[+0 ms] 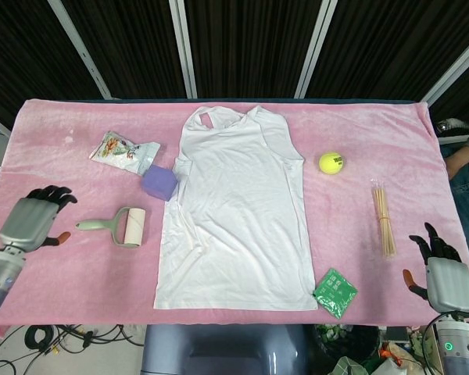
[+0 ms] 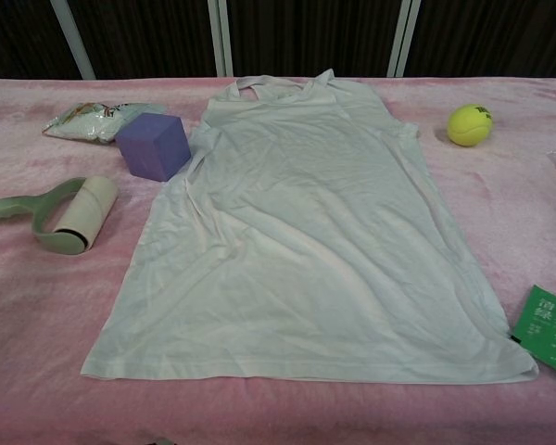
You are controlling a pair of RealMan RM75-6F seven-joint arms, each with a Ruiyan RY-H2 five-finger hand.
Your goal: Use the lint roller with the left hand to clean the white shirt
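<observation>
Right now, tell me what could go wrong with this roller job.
The left hand is off the roller, so it must grasp the thin handle lying flat on the cloth. The purple cube touches the shirt edge near the roller; a sweep may knock it. The shirt lies loose and wrinkled; rolling may bunch it.

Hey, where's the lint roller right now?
The lint roller lies on the pink table cover, left of the white shirt and just below the purple cube, apart from the left robot hand.

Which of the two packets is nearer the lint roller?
The white snack packet at the far left, beside the purple cube, just beyond the lint roller. The green packet lies beside the shirt, near the front edge.
</observation>
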